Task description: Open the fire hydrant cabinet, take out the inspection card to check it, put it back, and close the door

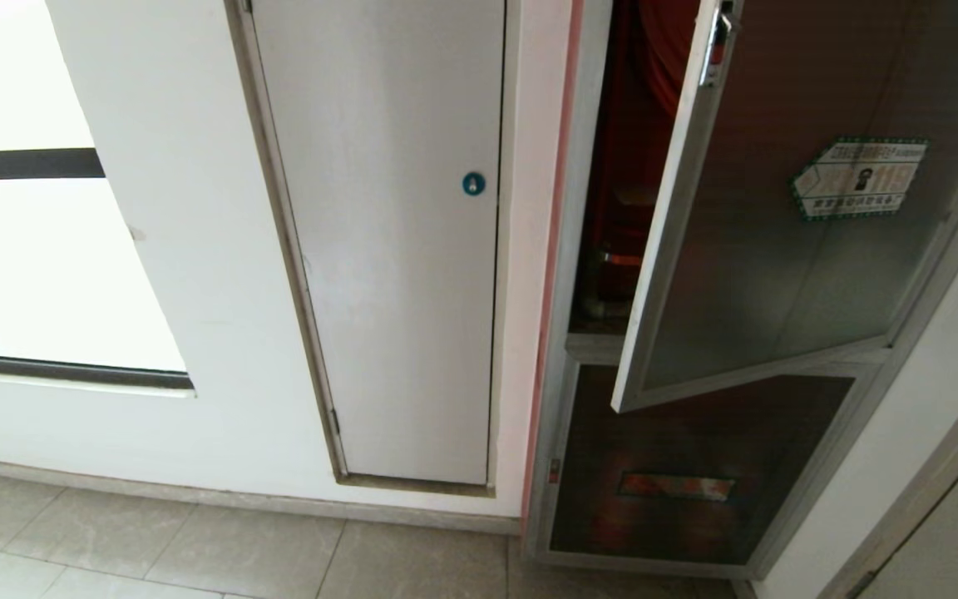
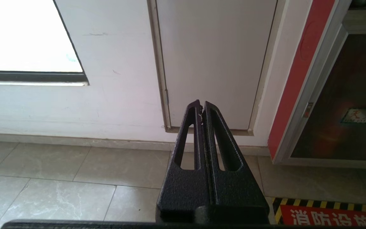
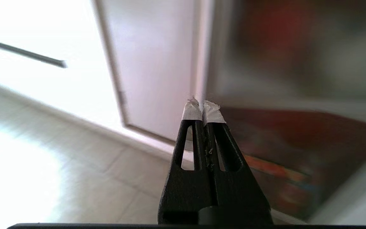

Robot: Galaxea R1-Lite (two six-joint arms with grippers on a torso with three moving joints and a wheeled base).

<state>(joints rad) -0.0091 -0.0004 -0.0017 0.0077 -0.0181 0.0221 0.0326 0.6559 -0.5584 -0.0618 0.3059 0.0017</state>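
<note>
The fire hydrant cabinet (image 1: 579, 249) stands at the right of the head view, silver-framed, with a red interior showing in the gap. Its door (image 1: 778, 208), dark glass in a silver frame, hangs partly open with the latch (image 1: 716, 46) on its free edge near the top. The inspection card is on the door's glass. Neither arm shows in the head view. My right gripper (image 3: 202, 108) is shut and empty, its taped tips pointing at the cabinet's left frame (image 3: 213, 63) above the lower dark-glass door (image 3: 297, 152). My left gripper (image 2: 201, 106) is shut and empty, parked low above the floor.
A white panel door (image 1: 396, 249) with a blue round lock (image 1: 473, 184) sits left of the cabinet. A smaller dark-glass door (image 1: 678, 466) fills the cabinet's lower part. A window (image 1: 38, 249) is at far left. Tiled floor (image 1: 196, 549) runs along the wall, with a hazard-striped red floor sign (image 2: 329, 214).
</note>
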